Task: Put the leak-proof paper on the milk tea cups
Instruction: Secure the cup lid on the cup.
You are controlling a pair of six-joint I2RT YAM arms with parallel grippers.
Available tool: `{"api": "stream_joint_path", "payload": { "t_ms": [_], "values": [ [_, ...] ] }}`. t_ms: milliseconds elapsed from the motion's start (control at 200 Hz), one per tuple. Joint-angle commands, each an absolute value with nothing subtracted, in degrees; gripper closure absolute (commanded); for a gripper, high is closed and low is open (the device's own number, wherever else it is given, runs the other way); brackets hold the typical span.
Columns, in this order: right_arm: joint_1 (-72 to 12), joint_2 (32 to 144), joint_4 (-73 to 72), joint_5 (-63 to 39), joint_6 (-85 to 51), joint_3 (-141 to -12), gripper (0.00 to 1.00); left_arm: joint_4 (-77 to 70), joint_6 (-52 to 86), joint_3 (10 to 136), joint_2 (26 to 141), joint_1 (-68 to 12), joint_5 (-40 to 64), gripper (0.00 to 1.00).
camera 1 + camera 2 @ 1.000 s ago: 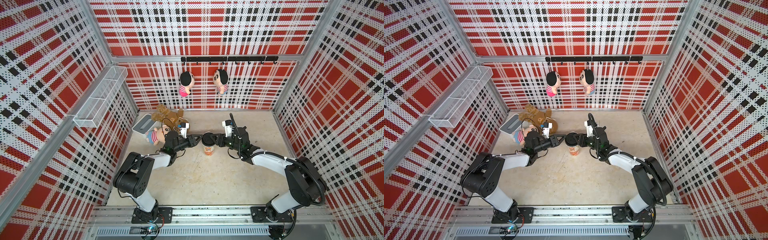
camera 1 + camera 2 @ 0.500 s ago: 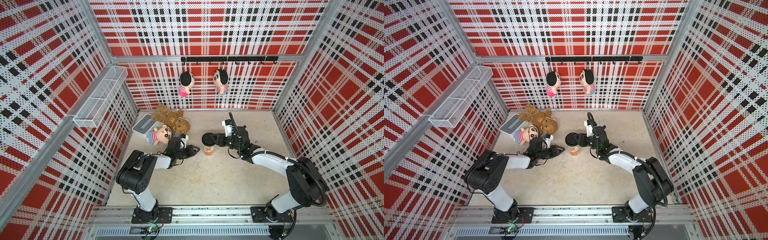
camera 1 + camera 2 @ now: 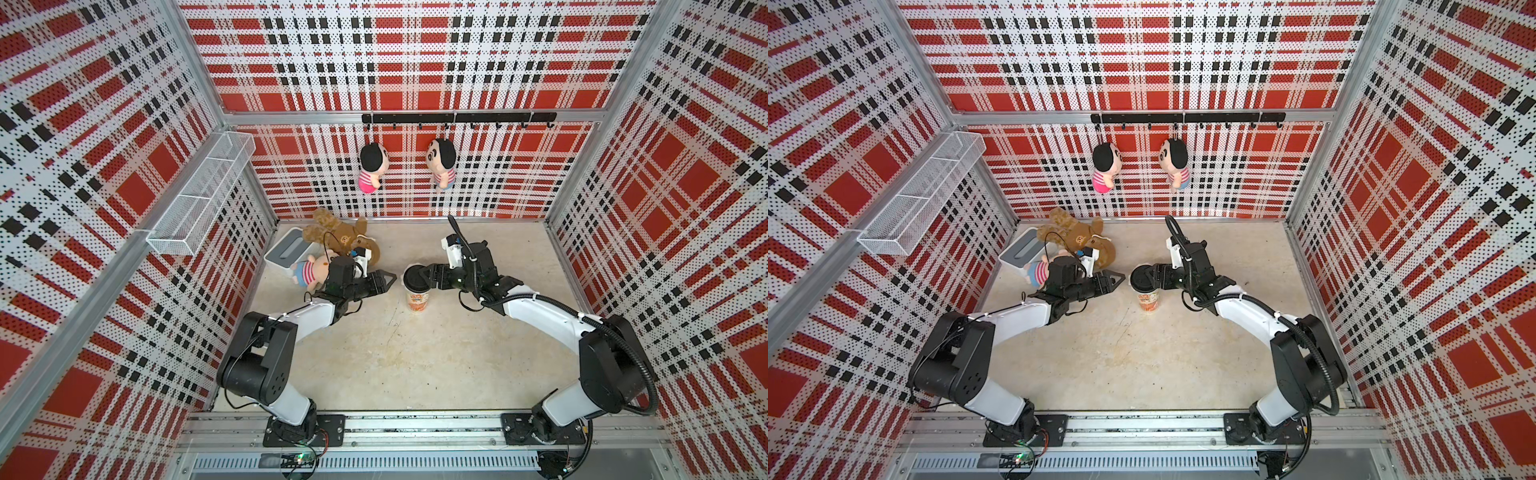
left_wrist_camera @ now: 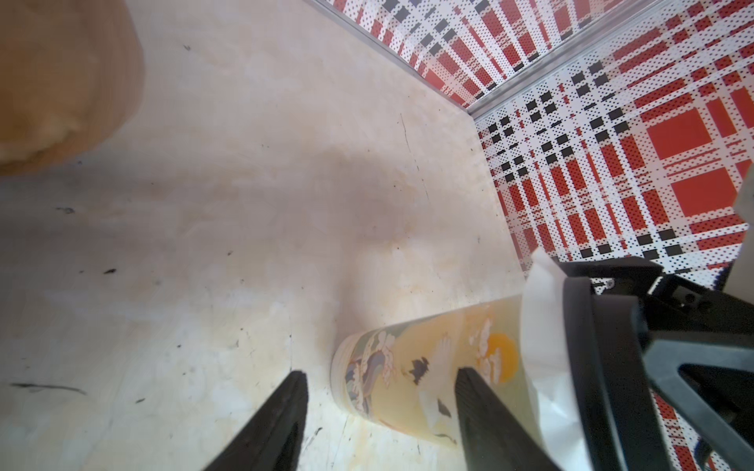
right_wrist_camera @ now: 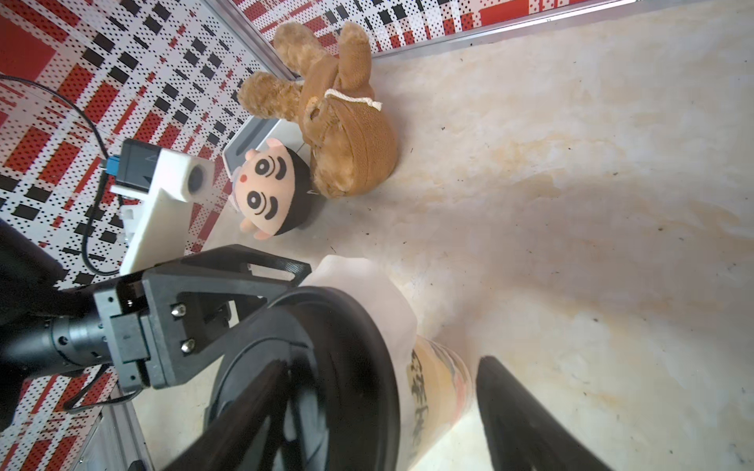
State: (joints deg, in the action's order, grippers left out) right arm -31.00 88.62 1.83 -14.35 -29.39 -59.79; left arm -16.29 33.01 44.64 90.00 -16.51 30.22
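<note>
In both top views the left gripper (image 3: 386, 281) had backed off to the cup's (image 3: 419, 297) 9 o'clock with jaws spread wider than a second ago. The right gripper (image 3: 422, 276) at 3 o'clock had let its jaws spread around the lid (image 3: 1143, 277) too, so I'd say this was the release. Left wrist view showed the paper (image 4: 542, 326) sandwiched under the lid on the cup mouth, so basically job done. Right wrist view had toys (image 5: 347, 134) and box (image 5: 249, 140) crowding the cup's 10 o'clock, though a top view left the table (image 3: 395, 365) from 4 to 8 o'clock open for pulling back.
</note>
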Motion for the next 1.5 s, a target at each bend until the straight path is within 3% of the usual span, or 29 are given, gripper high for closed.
{"api": "stream_joint_path", "payload": {
  "t_ms": [0,281,611,947,1288,1493],
  "values": [
    [-31.38,87.5,6.16,-12.9,-27.29,-61.65,0.22,-13.47,30.59,47.18,87.62,-15.83,29.13,0.36],
    [-31.38,89.71,7.29,-13.04,-26.89,-62.23,0.24,-14.5,30.32,48.24,85.82,-15.97,29.61,0.35],
    [-31.38,91.92,7.34,-11.79,-28.05,-58.57,0.35,-15.89,27.32,49.74,84.58,-22.06,29.62,0.33],
    [-31.38,92.64,6.45,-11.87,-29.29,-56.32,0.44,-23.37,32.0,43.83,86.09,-22.46,31.22,0.41],
    [-31.46,92.2,4.4,-13.01,-31.03,-53.93,0.45,-30.67,35.45,39.3,86.91,-23.64,32.82,0.48],
    [-31.64,92.24,4.21,-13.53,-31.11,-53.56,0.46,-27.69,34.1,38.81,90.5,-24.26,30.74,0.5]
  ]
}}
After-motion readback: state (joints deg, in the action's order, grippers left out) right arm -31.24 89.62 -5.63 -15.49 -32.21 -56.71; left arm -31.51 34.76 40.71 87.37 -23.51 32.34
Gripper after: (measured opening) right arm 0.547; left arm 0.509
